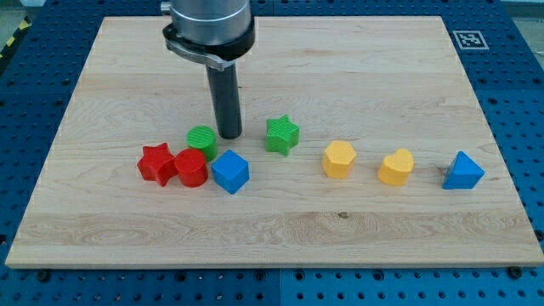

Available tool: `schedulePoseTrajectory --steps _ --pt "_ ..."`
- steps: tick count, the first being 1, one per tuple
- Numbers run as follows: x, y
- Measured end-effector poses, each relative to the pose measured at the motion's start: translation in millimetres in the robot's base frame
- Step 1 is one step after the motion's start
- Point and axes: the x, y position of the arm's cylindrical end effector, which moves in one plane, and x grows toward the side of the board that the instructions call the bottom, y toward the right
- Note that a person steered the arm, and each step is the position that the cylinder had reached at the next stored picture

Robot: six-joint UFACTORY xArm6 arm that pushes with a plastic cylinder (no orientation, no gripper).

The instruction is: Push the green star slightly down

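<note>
Camera view is showing my tip [229, 135] sitting on the wooden board [127, 76], with the dark rod standing upright above it. No jaws on this rig, just a bare rod, so nothing is being gripped or held; the tip is only resting on the wood.

Taking the green star [282, 134] as the landmark: it is lying near the board's middle, and the tip is sitting just to the view's left of it, close but with a gap of bare wood showing between them, not touching. Green cylinder [202, 139] is sitting further to the view's left of the star, right beside the tip on its other side; contact between the tip and that cylinder is hard to tell.

Below and to the view's left of the star, the blue cube [230, 171] is lying, with the red cylinder [190, 167] touching or nearly touching it, and the red star [155, 163] pressing against that one.

To the view's right of the star and slightly lower, the yellow hexagon block [338, 159] is sitting apart, then a second yellow block [396, 167] of unclear shape, then the blue triangle [462, 172] furthest off.
</note>
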Motion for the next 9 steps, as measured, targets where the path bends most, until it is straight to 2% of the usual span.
schedulePoseTrajectory --steps 2,4,6,7,9 --pt "-37 20" --pt "-22 70" --pt "-13 72" --pt "-22 71" --pt "21 70"
